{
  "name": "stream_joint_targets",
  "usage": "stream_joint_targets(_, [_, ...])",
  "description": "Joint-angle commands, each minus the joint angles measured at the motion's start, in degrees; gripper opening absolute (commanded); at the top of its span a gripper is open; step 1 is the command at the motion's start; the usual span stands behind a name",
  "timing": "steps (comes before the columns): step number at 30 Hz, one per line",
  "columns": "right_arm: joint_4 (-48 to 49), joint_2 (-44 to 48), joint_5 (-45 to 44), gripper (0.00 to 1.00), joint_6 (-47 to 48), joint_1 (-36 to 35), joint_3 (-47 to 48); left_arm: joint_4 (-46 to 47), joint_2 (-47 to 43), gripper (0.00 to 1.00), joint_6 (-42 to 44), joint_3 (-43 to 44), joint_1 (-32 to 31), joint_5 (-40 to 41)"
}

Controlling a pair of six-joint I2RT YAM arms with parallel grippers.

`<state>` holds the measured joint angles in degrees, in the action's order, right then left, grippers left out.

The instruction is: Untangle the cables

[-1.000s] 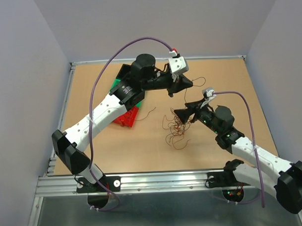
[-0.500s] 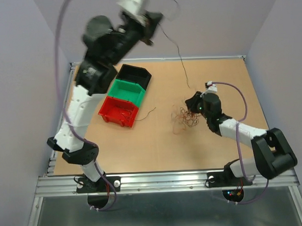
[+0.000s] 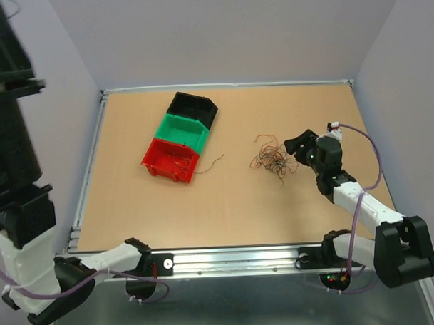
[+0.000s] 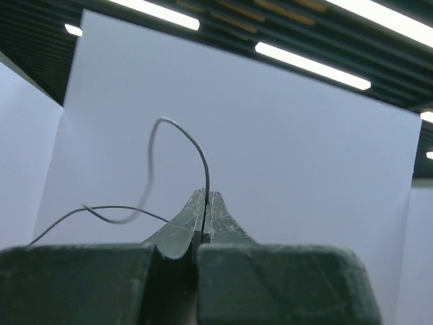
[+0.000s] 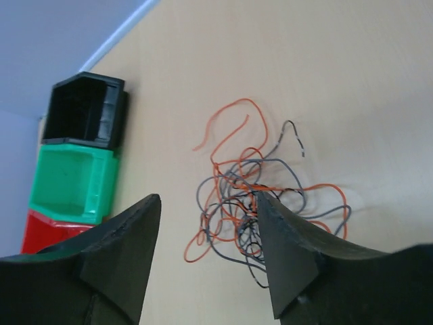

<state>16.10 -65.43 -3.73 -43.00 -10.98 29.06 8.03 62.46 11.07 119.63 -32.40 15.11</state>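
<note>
Meanwhile, left tool (image 4: 205, 203) pinches one wire (image 4: 177, 128); open right tool (image 5: 206, 200) faces cables (image 3: 272, 159), bins (image 3: 181, 129) beyond.

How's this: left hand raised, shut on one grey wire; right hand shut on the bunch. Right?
Not quite: the right hand is open, not shut on the bunch. The right wrist view shows its jaws spread, the bunch lying loose. The left hand is shut on one wire.

The table (image 3: 225, 205) is lit evenly and brightly from above; shadows are faint. Glaring ceiling strip lights (image 4: 312, 66) are seen in the left wrist view, the left gripper (image 4: 205, 203) being shown dark
</note>
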Motion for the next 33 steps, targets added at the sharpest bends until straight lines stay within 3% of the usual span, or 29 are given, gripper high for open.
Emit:
stream_joint_targets(1, [2.63, 3.72, 3.37, 0.73, 3.71, -0.27, -1.55, -10.38, 12.23, 0.0, -0.17, -3.44, -0.03, -6.06])
stream_joint_targets(7, [3.06, 6.01, 8.11, 0.77, 5.03, -0.62, -1.55, -12.42, 15.15, 0.0, -1.66, -11.07, 1.37, -11.15])
stream_joint_targets(17, [5.52, 7.77, 12.16, 0.82, 7.05, -2.2, -2.16, -17.09, 23.06, 0.0, -5.45, -16.62, 3.49, -28.9])
stream_joint_targets(27, [7.19, 7.16, 14.36, 0.82, 7.32, -3.17, -2.25, -9.89, 23.68, 0.0, -0.53, -30.15, 5.59, -29.7])
stream_joint_targets(33, [7.28, 7.51, 14.98, 0.81, 7.76, -3.52, -2.16, -2.77, 22.45, 0.0, -1.4, -37.36, 12.43, -31.55])
